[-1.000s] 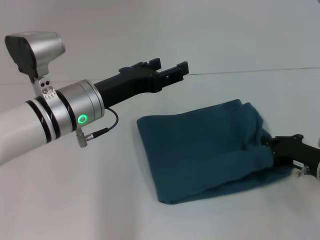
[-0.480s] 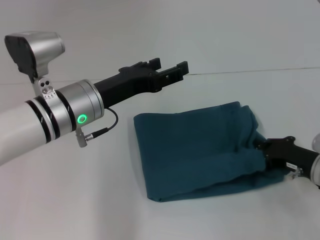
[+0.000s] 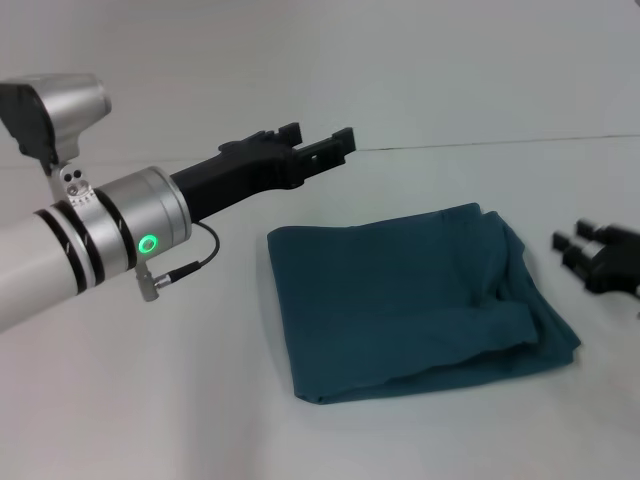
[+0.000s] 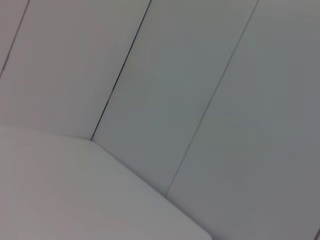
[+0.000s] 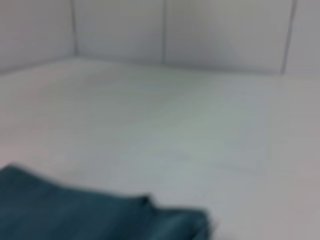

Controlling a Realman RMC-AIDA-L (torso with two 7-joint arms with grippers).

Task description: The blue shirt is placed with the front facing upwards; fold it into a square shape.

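Blue shirt (image 3: 410,300): lies on the white counter (image 3: 200,400), folded into a near-square packet; no lettering shows. Its edge nearest the right gripper is bunched and rumpled.
Right gripper (image 3: 580,245): just beside the shirt's rumpled edge, clear of the cloth, jaws apart and empty.
Left gripper (image 3: 320,142): raised above the counter, beyond the shirt's far left corner, jaws apart and empty. Its wrist view shows only wall panels and part of the counter.
Change from half a second earlier: the right gripper was clamped on the shirt's rumpled edge; it has now let go and drawn away. The shirt has stayed put. The left arm has shifted slightly.
Step in hand: judged as release and withdrawal after the last fold.
Doing it well: back the right gripper straight away from the shirt, low and level, so no finger snags the bunched layers; flatten the rumpled edge if a squarer outline is wanted.
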